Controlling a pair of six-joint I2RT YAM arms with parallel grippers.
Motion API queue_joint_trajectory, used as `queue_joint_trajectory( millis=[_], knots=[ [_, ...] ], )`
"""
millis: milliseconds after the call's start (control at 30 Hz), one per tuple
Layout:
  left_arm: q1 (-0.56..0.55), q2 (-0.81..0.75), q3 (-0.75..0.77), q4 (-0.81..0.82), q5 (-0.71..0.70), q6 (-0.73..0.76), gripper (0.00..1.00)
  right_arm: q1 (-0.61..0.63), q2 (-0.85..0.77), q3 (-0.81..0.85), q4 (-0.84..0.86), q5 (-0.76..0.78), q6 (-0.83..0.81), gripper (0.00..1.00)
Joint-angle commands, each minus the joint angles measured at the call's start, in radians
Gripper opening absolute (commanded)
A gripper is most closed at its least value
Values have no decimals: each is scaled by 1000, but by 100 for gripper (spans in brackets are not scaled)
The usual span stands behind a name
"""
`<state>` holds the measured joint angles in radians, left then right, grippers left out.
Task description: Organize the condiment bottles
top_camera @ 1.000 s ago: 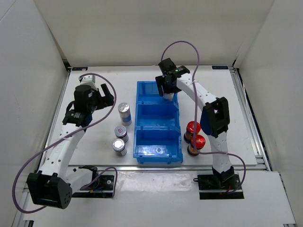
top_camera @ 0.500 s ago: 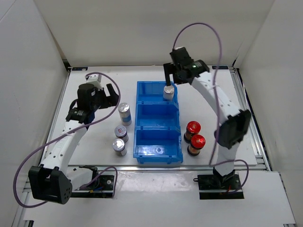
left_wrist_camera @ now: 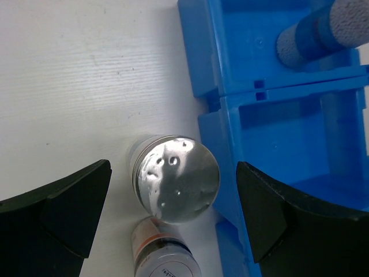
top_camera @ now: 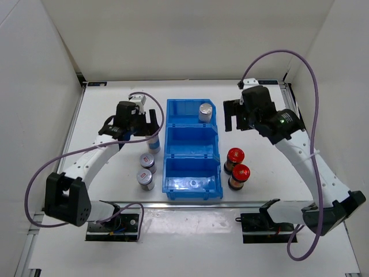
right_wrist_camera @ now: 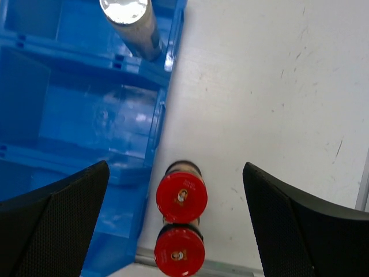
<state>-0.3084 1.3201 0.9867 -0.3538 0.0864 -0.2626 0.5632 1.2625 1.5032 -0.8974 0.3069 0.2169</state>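
A tall white-blue bottle (top_camera: 205, 111) with a silver cap stands in the far compartment of the blue bin (top_camera: 193, 164); it also shows as the bottle (right_wrist_camera: 131, 20). A second tall bottle (top_camera: 153, 144) stands left of the bin. My left gripper (top_camera: 147, 130) hangs open above it, and its silver cap (left_wrist_camera: 176, 186) lies between the fingers without touching them. Two short grey bottles (top_camera: 147, 162) (top_camera: 145, 179) stand nearer. Two red-capped bottles (top_camera: 234, 157) (top_camera: 240, 173) stand right of the bin. My right gripper (top_camera: 232, 118) is open and empty, above and beyond the red caps (right_wrist_camera: 181, 196).
The bin's middle and near compartments (top_camera: 192, 141) hold no bottles. White walls close the table at the back and both sides. A metal rail (top_camera: 202, 205) runs along the near edge. The right arm's purple cable (top_camera: 314, 69) loops above the table's right side.
My right gripper opened off the white-blue bottle, left it standing in the far compartment and swung right. My left gripper moved right to hang over the tall bottle beside the bin.
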Motion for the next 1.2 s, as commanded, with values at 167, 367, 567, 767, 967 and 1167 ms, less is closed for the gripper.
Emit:
queue_joint_trajectory(
  millis=[167,367,567,767,967,1167],
  knots=[
    [-11,77,87,-76,-30,13,100,3,-123,-61,-34,30,12,100],
    [-11,77,78,-96,-39,13,94,3,-172,-80,-67,31,12,100],
    [-20,108,101,-117,-39,22,76,3,-222,-104,-90,53,21,100],
    [-20,139,131,-137,-30,22,57,3,-264,-138,-123,72,21,100],
    [-20,88,142,-148,-99,31,41,3,-296,-158,-150,81,21,100],
    [-29,2,303,-159,-186,13,23,3,-342,-219,-172,110,21,100]
  ],
)
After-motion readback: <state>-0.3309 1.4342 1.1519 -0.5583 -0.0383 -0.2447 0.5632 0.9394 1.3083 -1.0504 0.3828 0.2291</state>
